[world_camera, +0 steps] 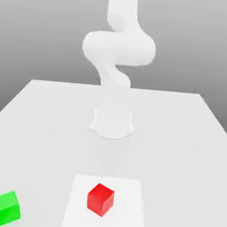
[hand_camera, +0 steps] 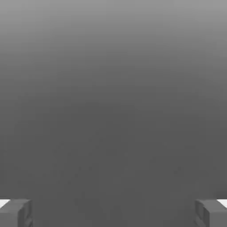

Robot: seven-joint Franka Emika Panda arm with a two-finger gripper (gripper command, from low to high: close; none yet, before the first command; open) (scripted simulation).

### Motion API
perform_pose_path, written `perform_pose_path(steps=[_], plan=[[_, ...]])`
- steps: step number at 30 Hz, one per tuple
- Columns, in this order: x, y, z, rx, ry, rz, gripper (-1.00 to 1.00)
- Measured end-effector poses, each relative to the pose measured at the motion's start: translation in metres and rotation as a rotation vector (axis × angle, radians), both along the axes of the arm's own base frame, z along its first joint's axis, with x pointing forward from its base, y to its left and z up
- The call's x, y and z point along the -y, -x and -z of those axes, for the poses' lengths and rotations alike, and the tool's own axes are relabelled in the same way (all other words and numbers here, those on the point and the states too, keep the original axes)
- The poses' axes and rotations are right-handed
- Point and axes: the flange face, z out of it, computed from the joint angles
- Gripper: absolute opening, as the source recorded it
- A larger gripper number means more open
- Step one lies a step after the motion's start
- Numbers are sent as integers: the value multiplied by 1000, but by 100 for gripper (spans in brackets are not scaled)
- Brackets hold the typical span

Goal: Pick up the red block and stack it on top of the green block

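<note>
- The task looked to be at its first step, the reach for the red block (world_camera: 100, 199), with no grasp made and no stacking begun.
- The red block sat on a pale square (world_camera: 131, 219) marked on the table (world_camera: 179, 165), its sides turned askew to the square's edges.
- The green block (world_camera: 7, 208) stood well apart, near the exterior view's left edge and outside the square, its top bare.
- The pincer (hand_camera: 113, 213) was wide open in the hand view, its two fingers far apart with nothing held between them.
- The next move, as I judged it, called for bringing the pincer over the red block, turning it to match two opposite faces, then lowering and closing.
- A grip across the corners could have twisted the block or let it slip.
- The table was plain, light grey and flat; the white arm (world_camera: 119, 48) rose from its base (world_camera: 112, 125) beyond the blocks.
- Behind lay a featureless grey backdrop (world_camera: 35, 31), darker lower down.
</note>
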Motion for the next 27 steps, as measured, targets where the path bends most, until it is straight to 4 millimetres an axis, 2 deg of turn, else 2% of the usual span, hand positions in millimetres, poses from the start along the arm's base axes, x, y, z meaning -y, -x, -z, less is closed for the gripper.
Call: perform_pose_path(steps=[2, 5, 8, 11, 15, 20, 22, 26, 27], plan=[[1, -26, 43, -70, -19, 44, 0], [3, -53, 107, -169, -46, 107, 0], [7, -71, 172, -265, -73, 171, 0], [10, -79, 238, -361, -100, 236, 0], [14, -75, 325, -489, -136, 323, 0], [16, -47, 425, -648, -183, 435, 0], [15, -38, 455, -685, -193, 461, 0], [15, -36, 501, -696, -197, 469, 0], [15, -35, 512, -697, -196, 469, -100]])
